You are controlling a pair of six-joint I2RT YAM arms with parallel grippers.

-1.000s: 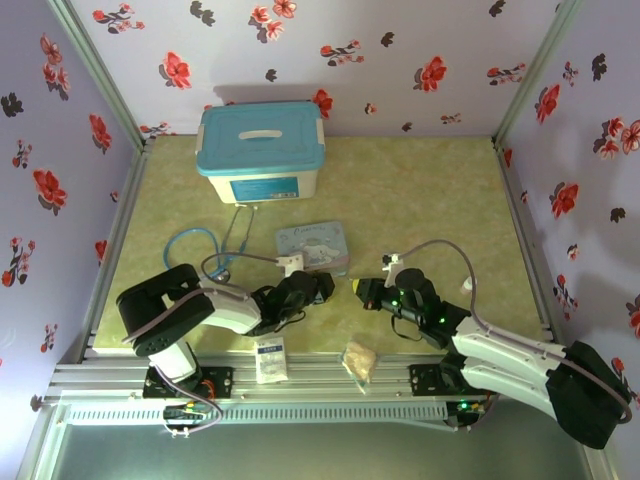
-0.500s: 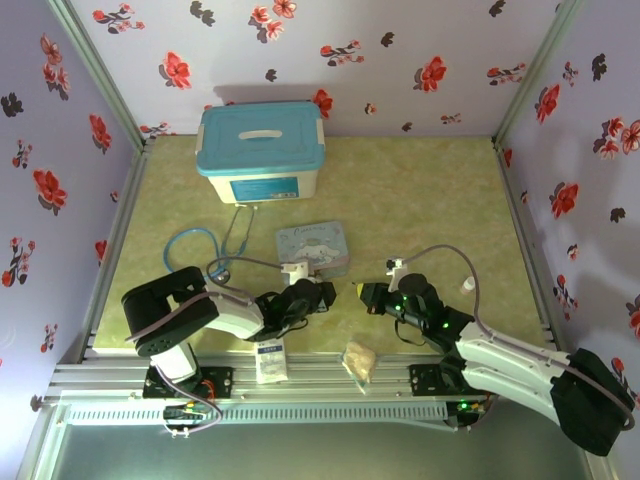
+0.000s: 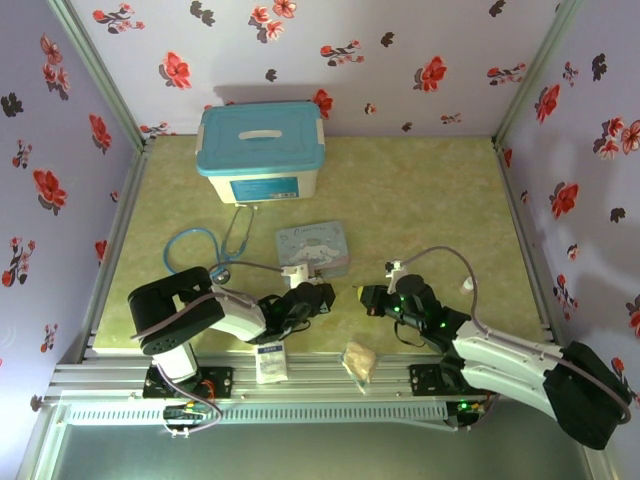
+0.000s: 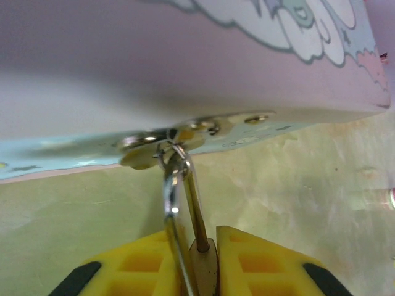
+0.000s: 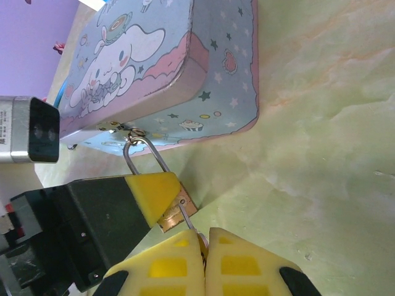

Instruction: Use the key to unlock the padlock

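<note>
Padlock grip first: my left gripper (image 4: 207, 262) is clamped on the tiny brass-gold padlock (image 4: 194, 213). Its yellow fingers (image 4: 142, 268) press the brass body from both sides. The padlock's thin silver U-shaped shackle runs up and hooks through the small metal hasp (image 4: 185, 132) on the near edge of the pale blue cartoon tin (image 4: 185, 61).

From the right wrist, the padlock (image 5: 177, 208) hangs off that same tin (image 5: 185, 74), tilted. The left gripper's yellow finger (image 5: 151, 190) lies along its left side. My right gripper (image 5: 203, 242) is pinched tight on the very small dark grey metal key (image 5: 188, 221). Just a thin sliver of it pokes out from between the closed yellow pads and points toward the padlock's bottom end. The tip is not in the keyhole yet.

From the top camera, both grippers meet near the middle of the green marbled table (image 3: 420, 200), just on the near side of the tin (image 3: 313, 247): left gripper (image 3: 318, 296) on the left, right gripper (image 3: 360, 293) on the right, close together. The padlock and key are too small to make out from up there.

A white storage box with a teal lid (image 3: 261, 150) sits at the back, just left of centre. A blue-tubed stethoscope (image 3: 195, 243) lies left of the tin. A tan crumpled wrapper (image 3: 359, 360) and a white packet (image 3: 269, 360) lie on the near edge.
</note>
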